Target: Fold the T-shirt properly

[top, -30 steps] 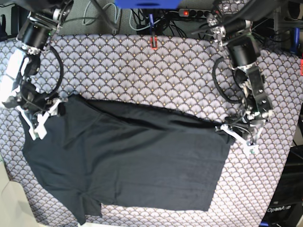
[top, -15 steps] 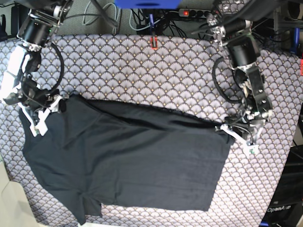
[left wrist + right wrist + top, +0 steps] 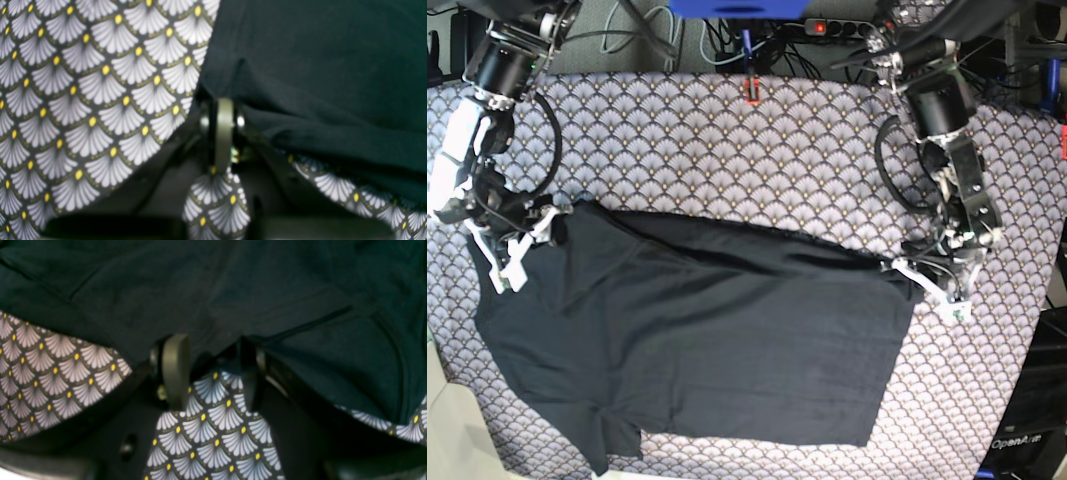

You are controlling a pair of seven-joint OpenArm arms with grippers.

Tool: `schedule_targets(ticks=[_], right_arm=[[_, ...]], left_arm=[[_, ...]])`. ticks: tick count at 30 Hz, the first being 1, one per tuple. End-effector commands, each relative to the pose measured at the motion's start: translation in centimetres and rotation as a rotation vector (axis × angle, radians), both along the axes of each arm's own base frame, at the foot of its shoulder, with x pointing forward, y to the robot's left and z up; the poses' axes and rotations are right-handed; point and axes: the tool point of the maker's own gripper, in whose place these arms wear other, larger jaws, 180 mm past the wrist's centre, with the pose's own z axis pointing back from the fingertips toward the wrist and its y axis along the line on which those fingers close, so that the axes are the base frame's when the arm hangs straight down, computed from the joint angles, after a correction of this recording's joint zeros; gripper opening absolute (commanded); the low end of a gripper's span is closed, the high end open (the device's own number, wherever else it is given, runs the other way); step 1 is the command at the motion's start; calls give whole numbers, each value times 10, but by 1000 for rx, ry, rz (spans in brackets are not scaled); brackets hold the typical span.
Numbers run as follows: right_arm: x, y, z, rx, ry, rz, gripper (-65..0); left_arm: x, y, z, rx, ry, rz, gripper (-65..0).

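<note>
The left pincer [image 3: 924, 281] pinches the T-shirt [image 3: 717, 340] at its far right corner; the right pincer [image 3: 525, 243] gapes, jaws astride its left edge.

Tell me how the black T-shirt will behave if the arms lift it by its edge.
The T-shirt will likely drape and sag: it lies limp, with soft creases along its folded upper edge. It is probably light, being thin fabric. It may drag on the patterned cloth.
</note>
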Motion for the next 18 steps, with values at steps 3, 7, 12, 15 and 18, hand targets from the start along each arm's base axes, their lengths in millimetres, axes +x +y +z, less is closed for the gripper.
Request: schedule_targets(ticks=[3, 7, 12, 15, 18], right_arm=[[12, -4, 16, -8, -58, 3, -379], [12, -4, 15, -7, -56, 2, -381], [12, -4, 15, -7, -56, 2, -384], [12, -4, 15, -7, -56, 2, -384], [11, -3, 12, -3, -48, 3, -382]], left_arm=[[16, 4, 22, 10, -70, 1, -650], [16, 4, 22, 10, -70, 1, -650], [15, 5, 21, 9, -68, 5, -650], [9, 5, 15, 7, -56, 4, -650], [9, 5, 16, 8, -57, 5, -650]])
